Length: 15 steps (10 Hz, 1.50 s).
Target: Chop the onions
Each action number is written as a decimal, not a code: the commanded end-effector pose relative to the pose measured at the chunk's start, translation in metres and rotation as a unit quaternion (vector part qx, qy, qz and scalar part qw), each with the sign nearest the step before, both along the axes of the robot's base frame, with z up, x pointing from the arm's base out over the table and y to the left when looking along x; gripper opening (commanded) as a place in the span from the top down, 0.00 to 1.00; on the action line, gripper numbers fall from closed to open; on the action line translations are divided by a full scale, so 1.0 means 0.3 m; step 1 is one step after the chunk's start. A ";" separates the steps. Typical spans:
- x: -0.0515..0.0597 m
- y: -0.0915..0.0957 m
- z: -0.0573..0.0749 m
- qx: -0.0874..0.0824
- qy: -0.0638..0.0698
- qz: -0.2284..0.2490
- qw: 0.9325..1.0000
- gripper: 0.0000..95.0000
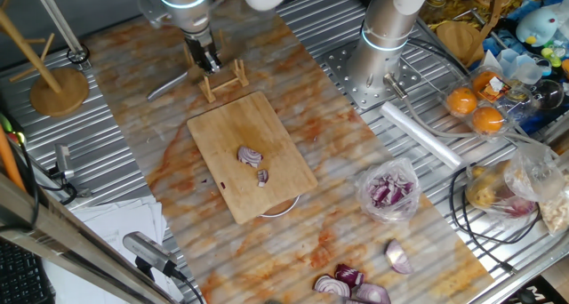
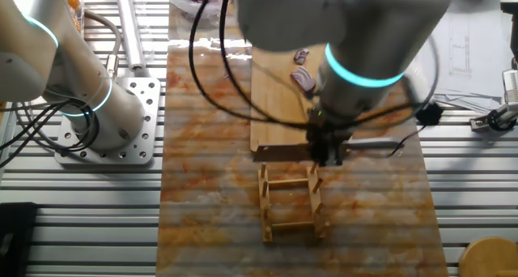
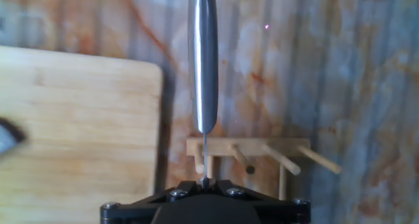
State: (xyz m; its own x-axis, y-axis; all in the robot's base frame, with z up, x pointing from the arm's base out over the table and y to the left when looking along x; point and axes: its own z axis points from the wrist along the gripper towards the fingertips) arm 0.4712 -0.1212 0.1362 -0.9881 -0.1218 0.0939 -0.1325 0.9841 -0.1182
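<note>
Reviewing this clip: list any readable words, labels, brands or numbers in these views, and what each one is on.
None can be read.
Paper sheets at the table edge in the other fixed view carry faint printed lines, too small and blurred to read.
The cutting board, wooden rack, knife and onion bag show no lettering.

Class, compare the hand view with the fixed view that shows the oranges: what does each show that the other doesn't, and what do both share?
Only the hand view shows the knife edge-on, straight out from the gripper. Only the fixed view shows the bagged chopped onion and the oranges. Both show the cutting board and the small wooden rack.
</note>
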 end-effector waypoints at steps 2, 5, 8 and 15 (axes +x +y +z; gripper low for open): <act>0.027 0.084 0.086 0.000 0.003 0.006 1.000 1.00; 0.085 0.231 0.124 0.030 -0.017 -0.006 0.999 1.00; 0.145 0.410 0.086 0.037 -0.029 0.006 0.999 1.00; 0.219 0.606 -0.017 0.084 -0.015 0.028 0.996 1.00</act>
State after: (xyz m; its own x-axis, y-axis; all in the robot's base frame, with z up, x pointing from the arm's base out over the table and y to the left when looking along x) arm 0.5387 0.0611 0.1289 -0.9826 -0.1818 0.0393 -0.1791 0.9818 0.0624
